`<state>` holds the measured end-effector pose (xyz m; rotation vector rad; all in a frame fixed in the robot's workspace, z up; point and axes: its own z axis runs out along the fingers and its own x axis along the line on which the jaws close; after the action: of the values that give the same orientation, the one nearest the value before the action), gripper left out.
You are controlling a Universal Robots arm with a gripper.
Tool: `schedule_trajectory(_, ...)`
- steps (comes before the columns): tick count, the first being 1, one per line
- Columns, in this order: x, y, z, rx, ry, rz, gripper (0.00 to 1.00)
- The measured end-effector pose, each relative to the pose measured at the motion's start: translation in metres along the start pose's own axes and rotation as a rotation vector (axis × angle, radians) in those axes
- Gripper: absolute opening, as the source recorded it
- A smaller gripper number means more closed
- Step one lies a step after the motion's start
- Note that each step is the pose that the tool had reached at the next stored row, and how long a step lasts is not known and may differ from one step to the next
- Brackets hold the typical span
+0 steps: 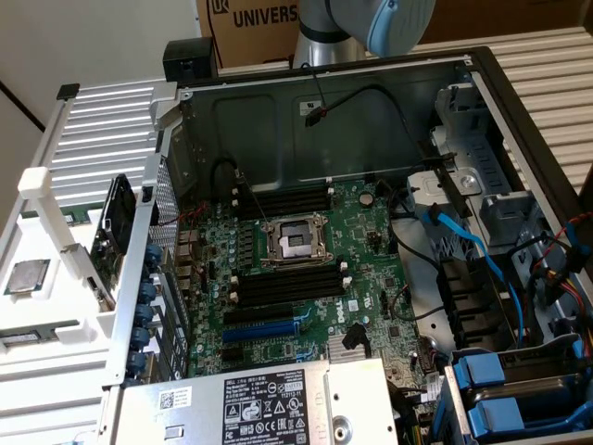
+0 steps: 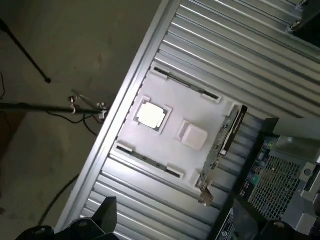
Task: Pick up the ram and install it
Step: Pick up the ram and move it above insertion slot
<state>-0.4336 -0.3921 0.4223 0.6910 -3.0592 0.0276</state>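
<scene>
Gripper (image 2: pixel 177 226) spread wide, holding nothing, over the white plastic tray (image 2: pixel 167 147); thin green ram stick (image 1: pixel 72 215) untouched, long black slots (image 1: pixel 283 283) bare.

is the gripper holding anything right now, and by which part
Nothing is held: the gripper is open, empty between its fingers, above the white tray.

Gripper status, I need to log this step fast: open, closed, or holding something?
Gripper: open, jaws wide apart, holding nothing, above the white tray.

processor (image 2: pixel 150 115) on tray (image 2: pixel 167 150), tray beside computer case (image 1: pixel 278 116)
</scene>
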Motion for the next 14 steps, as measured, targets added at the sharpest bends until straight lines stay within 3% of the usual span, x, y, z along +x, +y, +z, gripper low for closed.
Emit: schedule_trajectory(14, 0.0004, 0.0002, 0.0001, 0.0344, 0.0088, -0.347, 0.99)
